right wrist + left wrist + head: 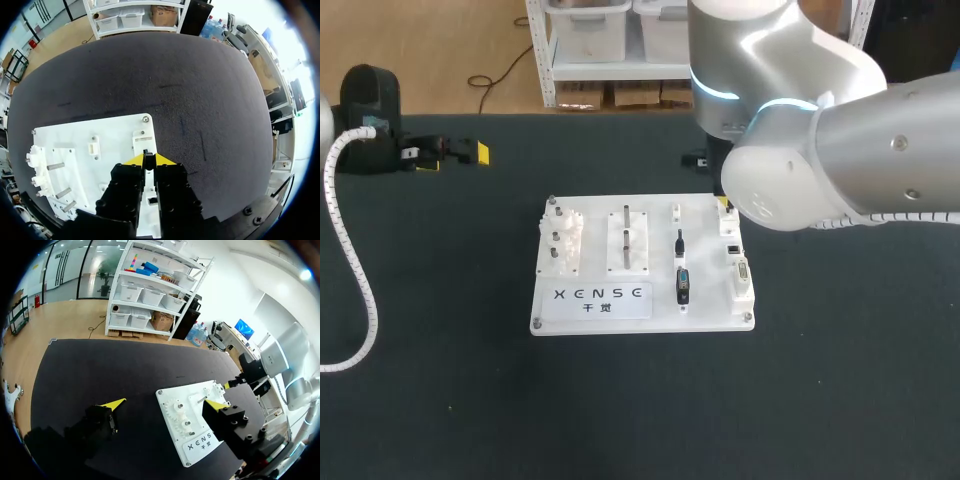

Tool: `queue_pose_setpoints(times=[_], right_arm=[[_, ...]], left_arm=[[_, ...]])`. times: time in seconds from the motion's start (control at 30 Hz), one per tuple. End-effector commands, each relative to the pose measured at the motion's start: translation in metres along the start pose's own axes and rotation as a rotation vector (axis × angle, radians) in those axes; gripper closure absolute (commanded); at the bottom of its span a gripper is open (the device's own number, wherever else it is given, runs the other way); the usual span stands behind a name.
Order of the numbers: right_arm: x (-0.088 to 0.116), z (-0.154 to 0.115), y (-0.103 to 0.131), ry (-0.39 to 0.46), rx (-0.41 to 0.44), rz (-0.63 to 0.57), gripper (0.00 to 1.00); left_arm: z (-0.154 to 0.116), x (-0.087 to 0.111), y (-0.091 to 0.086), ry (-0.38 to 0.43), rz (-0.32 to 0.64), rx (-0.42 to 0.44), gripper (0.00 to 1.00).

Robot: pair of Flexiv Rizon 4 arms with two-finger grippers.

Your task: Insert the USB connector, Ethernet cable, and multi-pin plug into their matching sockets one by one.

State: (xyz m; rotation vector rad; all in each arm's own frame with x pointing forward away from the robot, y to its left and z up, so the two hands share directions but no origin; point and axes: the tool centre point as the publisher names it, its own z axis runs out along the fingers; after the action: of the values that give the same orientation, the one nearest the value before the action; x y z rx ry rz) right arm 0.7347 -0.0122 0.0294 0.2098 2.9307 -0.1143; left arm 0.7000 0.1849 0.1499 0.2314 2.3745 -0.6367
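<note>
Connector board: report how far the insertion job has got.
Done: nothing clearly yet; two dark connectors still wait in the board's middle column. In hand: the right gripper pinches a small dark plug over the board's far right corner. Left: the right column's sockets look empty; the left gripper is open, off the board.

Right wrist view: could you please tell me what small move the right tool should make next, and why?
Probably ease the right tool gently straight down: its tips pinch a small dark plug right over the sockets at the white board's edge, though whether it is already seated is hidden.
</note>
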Motion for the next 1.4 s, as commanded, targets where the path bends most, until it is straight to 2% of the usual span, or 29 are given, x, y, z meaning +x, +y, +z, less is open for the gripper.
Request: queue_pose_setpoints(times=[0.03, 0.57, 1.4], right_arm=[[-0.002, 0.003, 0.003, 0.0, 0.002, -0.002, 1.0], [-0.002, 0.005, 0.006, 0.001, 0.003, -0.012, 1.0], [-0.003, 0.03, -0.006, 0.044, 0.048, 0.033, 1.0]], left_arm=[[0.0, 0.0, 0.0, 0.0, 0.0, 0.0, 0.0], [0.0, 0.0, 0.0, 0.0, 0.0, 0.0, 0.0], [0.0, 0.0, 0.0, 0.0, 0.0, 0.0, 0.0]])
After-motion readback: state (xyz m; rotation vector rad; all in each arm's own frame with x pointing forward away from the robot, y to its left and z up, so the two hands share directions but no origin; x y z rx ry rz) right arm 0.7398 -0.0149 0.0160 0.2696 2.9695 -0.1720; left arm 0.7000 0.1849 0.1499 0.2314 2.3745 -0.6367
